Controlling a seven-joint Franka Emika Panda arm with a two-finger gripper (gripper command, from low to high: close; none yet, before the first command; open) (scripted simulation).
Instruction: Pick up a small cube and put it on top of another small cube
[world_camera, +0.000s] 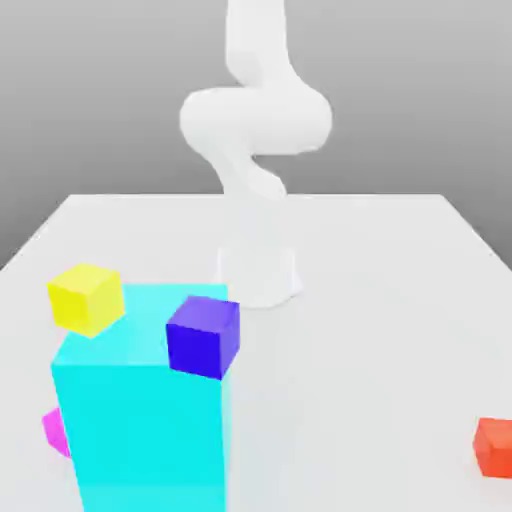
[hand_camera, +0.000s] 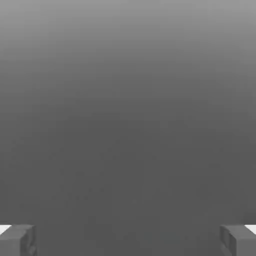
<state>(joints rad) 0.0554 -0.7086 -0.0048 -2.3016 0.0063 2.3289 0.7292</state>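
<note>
Several small cubes show in the exterior view. A yellow cube (world_camera: 86, 298) overlaps the upper left corner of a tall cyan block (world_camera: 145, 420), and a blue cube (world_camera: 204, 335) overlaps its upper right edge; whether either rests on the block I cannot tell. A magenta cube (world_camera: 53, 431) peeks out from behind the block's left side. On the table at the exterior view's right lies a red-orange cube (world_camera: 495, 446). In the hand view my gripper (hand_camera: 128, 241) is open, its grey fingertips (hand_camera: 17, 241) far apart with nothing between them, facing plain grey background.
The white arm (world_camera: 255, 120) rises from its base (world_camera: 259, 275) at the middle back of the white table (world_camera: 390, 300) and leaves the picture at the top. The cyan block stands much taller than the cubes.
</note>
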